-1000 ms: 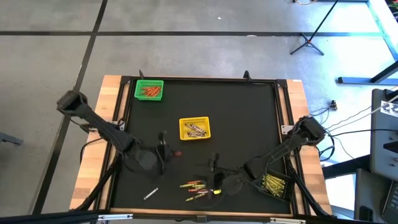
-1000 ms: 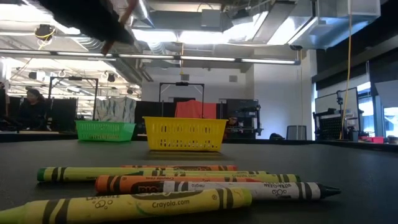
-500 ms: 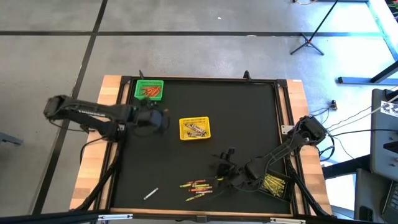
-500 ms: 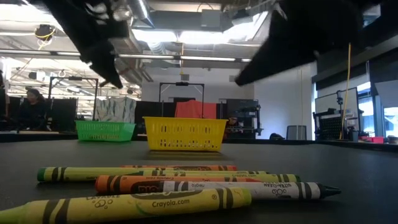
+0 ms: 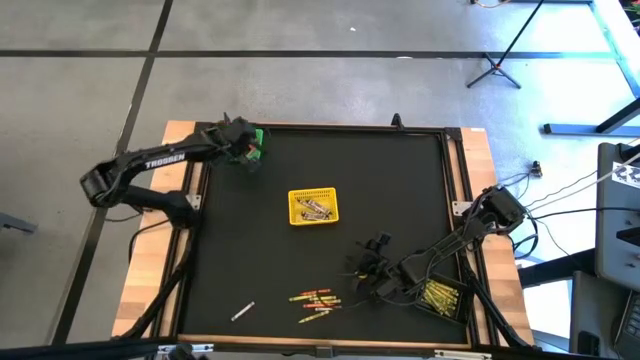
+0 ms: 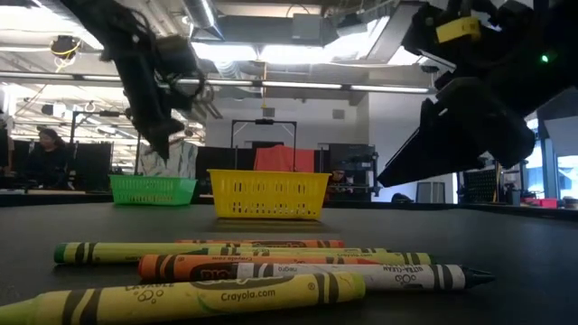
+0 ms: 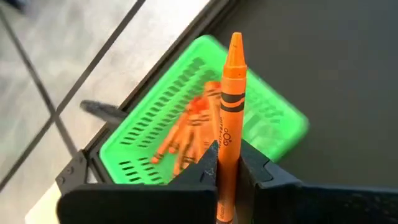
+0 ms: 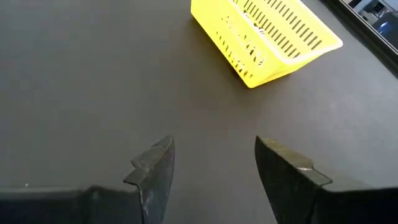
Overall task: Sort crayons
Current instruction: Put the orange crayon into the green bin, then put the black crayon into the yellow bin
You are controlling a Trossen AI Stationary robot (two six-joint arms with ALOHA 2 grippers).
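One orange crayon (image 7: 229,118), clamped in left tool (image 7: 227,163), now reaches green basket (image 7: 155,130).

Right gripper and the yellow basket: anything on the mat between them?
Nothing. In the right wrist view only bare black mat lies between the open right gripper and the yellow basket; the high view agrees.

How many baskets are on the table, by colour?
green basket: 1
yellow basket: 1
black basket: 1
Total: 3
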